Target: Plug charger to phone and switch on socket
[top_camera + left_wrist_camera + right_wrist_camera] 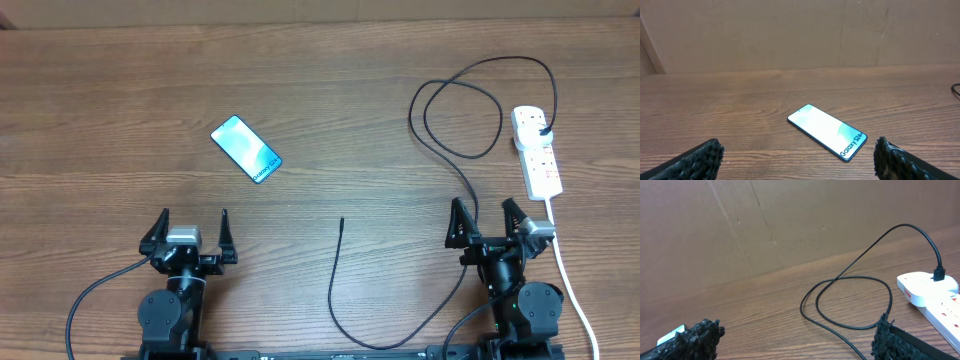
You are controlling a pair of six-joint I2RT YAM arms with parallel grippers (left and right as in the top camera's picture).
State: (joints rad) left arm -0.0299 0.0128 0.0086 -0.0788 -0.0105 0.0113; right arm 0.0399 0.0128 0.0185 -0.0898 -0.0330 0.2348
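Starting at the left, what is found? — Supervisor

Left gripper (pixel 193 220) is raised by the near edge, jaws spread wide, holding nothing. The phone (pixel 246 149) lies flat, screen up, ahead of it and slightly right, well apart, set at an angle on the table (pixel 100 100). — Inspector

And further along? — Supervisor

The charger (pixel 333 285) has its free tip on bare wood between the two arms, touching neither phone nor claw. Its cable runs back to the near edge and passes by the right gripper (pixel 484 212), likewise wide open and empty. It then loops and ends at its plug (pixel 543 131), seated in the far outlet of the socket (pixel 537 160). In my judgement, that is why only the tip end needs carrying. — Inspector

What do the wrist cameras add? — Supervisor

Left wrist shows lettering at the phone's nearer end, which overhead leaves illegible. Right wrist shows the plug upright in the strip. The switch position cannot be told in any view. Only overhead shows the tip. — Inspector
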